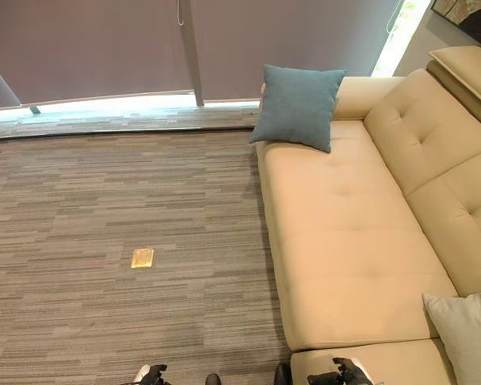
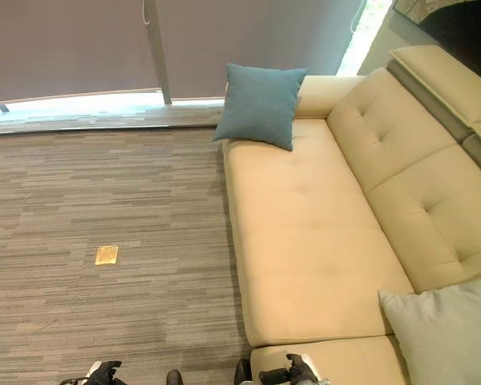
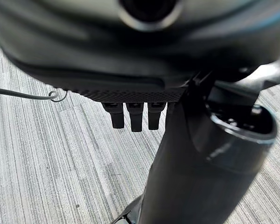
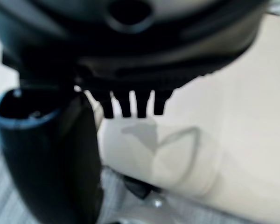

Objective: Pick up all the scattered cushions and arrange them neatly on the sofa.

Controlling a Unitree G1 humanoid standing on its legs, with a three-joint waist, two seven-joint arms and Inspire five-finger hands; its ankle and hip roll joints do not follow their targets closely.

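Observation:
A teal cushion (image 1: 298,106) leans upright against the far armrest of the beige sofa (image 1: 345,233). A pale grey-green cushion (image 2: 449,333) lies at the sofa's near right end, against the backrest. My left hand (image 1: 152,374) hangs low over the carpet at the view's bottom edge, its fingers (image 3: 136,116) straight and holding nothing. My right hand (image 1: 346,374) hangs over the sofa's near seat, by its front edge, with its fingers (image 4: 130,105) straight too and nothing in them. Both hands are far from the teal cushion.
Striped grey carpet (image 1: 104,208) spreads to the left of the sofa, with a small brass floor plate (image 1: 142,257) set in it. A window with a drawn grey blind (image 1: 88,48) and a thin post (image 1: 192,52) runs along the back.

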